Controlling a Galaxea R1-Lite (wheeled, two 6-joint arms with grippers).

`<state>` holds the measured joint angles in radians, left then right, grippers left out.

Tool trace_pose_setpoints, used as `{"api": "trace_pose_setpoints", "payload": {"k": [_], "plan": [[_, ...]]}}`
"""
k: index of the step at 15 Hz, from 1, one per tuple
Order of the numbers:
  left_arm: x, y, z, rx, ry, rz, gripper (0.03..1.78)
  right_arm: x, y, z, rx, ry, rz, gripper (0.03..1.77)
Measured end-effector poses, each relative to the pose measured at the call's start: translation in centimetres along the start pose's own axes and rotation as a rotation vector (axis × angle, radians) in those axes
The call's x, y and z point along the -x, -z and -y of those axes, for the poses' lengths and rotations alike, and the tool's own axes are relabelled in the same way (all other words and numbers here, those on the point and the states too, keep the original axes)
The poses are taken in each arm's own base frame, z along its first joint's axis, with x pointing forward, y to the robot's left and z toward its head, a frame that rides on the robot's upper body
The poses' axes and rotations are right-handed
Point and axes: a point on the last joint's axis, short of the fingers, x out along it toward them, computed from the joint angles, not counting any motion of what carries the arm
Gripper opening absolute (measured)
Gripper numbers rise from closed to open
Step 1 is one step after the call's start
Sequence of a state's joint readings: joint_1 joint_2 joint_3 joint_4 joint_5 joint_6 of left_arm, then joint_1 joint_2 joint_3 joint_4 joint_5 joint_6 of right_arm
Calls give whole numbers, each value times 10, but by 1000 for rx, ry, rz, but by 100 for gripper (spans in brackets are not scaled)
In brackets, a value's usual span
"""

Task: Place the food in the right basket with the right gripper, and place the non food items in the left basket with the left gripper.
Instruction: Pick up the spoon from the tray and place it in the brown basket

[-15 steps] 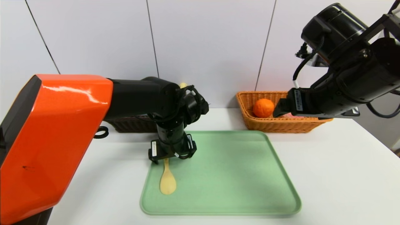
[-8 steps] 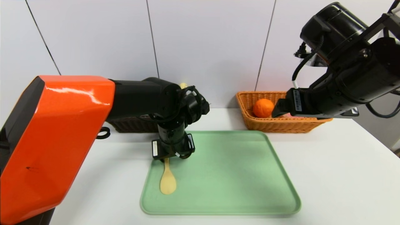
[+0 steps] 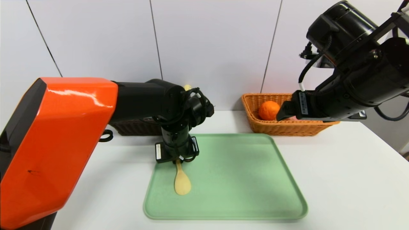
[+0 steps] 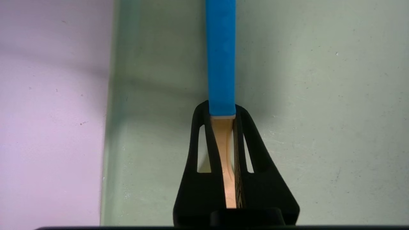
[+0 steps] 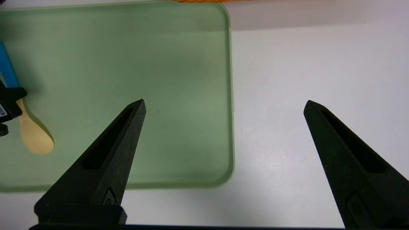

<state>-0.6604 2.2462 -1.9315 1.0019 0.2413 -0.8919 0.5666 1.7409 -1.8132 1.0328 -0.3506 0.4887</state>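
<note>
One spoon (image 3: 182, 182) is seen on the green tray (image 3: 243, 179), toward its 9 o'clock side, bowl nearest. It is pinched at the neck, where the blue handle begins, by the jaws of the left gripper (image 3: 177, 159). Higher, at 3 o'clock, the right gripper (image 5: 223, 105) is held with jaws spread wide. Farther back, the orange (image 3: 269, 110) lies in the light basket (image 3: 255, 124); the dark basket (image 3: 134, 127) sits at 10 o'clock, partly hidden, on the white bench (image 3: 345, 172).

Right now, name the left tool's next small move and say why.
Probably lift straight up: the left tool is shut on the spoon at its neck, just below the blue handle, while the bowl lies on the tray. The dark basket waits behind.
</note>
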Motion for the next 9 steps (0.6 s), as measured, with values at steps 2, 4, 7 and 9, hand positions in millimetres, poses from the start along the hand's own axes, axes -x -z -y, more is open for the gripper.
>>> {"api": "trace_pose_setpoints", "payload": {"k": [2, 4, 7, 9], "plan": [[2, 0, -1, 0, 2, 1, 14, 1, 0, 0, 1, -2, 1, 171], [10, 1, -2, -9, 11, 5, 14, 1, 0, 0, 1, -3, 2, 171], [42, 10, -2, -57, 73, 42, 14, 2, 0, 0, 0, -5, 4, 171], [70, 18, -6, -108, 124, 74, 14, 3, 0, 1, -2, -4, 6, 171]]}}
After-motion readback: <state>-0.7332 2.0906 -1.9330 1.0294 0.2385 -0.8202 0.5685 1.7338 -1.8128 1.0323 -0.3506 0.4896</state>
